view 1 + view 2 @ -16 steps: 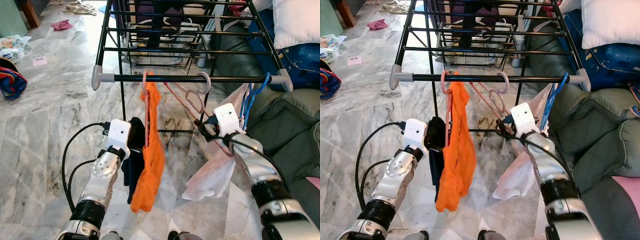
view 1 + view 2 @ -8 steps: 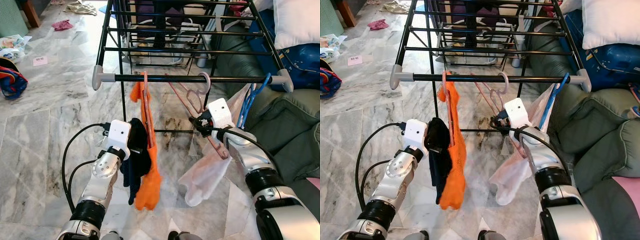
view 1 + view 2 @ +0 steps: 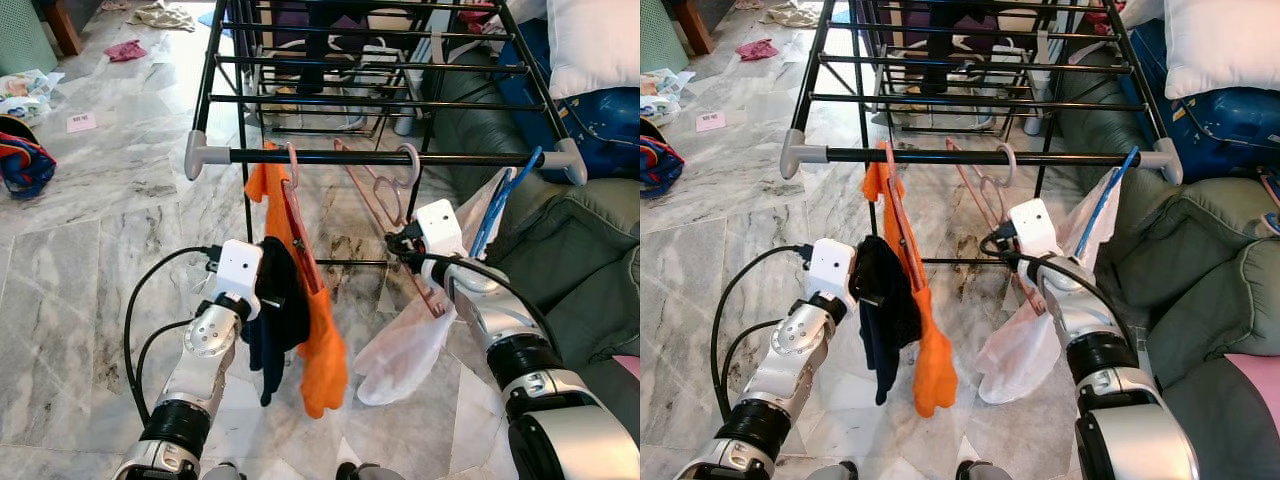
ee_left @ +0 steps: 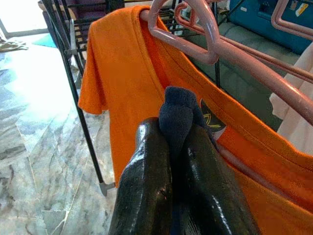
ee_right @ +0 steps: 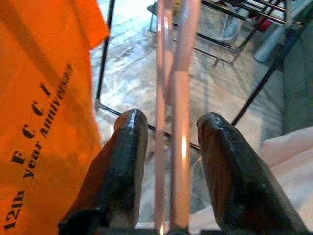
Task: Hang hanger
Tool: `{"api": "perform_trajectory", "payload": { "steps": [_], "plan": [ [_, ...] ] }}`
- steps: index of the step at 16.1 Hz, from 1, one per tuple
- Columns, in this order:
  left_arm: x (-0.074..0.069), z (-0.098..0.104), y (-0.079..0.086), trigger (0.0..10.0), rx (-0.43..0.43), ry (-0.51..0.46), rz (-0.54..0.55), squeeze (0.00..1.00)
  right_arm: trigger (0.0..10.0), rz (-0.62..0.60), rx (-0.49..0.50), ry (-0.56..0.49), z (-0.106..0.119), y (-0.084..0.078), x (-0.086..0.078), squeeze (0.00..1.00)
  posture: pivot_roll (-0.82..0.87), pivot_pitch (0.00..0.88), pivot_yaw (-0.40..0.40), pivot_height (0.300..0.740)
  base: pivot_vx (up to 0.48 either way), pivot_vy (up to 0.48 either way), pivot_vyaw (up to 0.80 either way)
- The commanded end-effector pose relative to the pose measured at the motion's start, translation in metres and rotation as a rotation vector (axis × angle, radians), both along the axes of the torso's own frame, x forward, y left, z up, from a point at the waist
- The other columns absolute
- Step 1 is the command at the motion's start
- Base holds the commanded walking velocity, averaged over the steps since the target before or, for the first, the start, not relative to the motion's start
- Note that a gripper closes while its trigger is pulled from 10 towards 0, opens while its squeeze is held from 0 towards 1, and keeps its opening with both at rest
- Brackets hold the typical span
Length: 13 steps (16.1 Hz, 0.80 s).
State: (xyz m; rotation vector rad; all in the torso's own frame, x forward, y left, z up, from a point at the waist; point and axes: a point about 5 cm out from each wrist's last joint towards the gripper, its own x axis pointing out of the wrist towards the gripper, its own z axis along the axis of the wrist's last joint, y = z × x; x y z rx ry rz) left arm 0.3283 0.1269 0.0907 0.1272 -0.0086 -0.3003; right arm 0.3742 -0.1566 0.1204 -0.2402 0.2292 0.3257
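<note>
- A pink hanger (image 3: 385,190) hangs hooked on the black drying rack's front rail (image 3: 380,157).
- The right gripper (image 5: 168,166), fingers apart, straddles its bar.
- The left gripper (image 4: 176,161) pinches a navy cloth (image 3: 270,310) beside an orange T-shirt (image 3: 305,300).

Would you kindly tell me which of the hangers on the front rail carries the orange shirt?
The leftmost pink hanger, hooked nearest the rail's left end, carries the orange shirt. The pink hanger beside it is bare, and the blue one holds a white garment.
</note>
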Motion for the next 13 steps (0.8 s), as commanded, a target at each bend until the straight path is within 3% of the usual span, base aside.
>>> {"api": "perform_trajectory", "payload": {
  "steps": [1, 13],
  "plan": [
    [0.0011, 0.0015, -0.0038, 10.0, 0.007, -0.007, -0.012, 0.0, 0.0, -0.021, -0.016, -0.022, 0.0046, -0.0044, 0.0026, 0.0, 0.02, 0.156, -0.046, 0.74, 0.0, 0.0, 0.0],
    [0.0015, 0.0021, -0.0026, 10.0, 0.018, -0.011, -0.011, 0.0, 0.0, -0.049, -0.005, -0.075, 0.0072, -0.0044, 0.0037, 0.0, 0.02, 0.153, -0.04, 0.74, 0.0, 0.0, 0.0]
  ]
}}
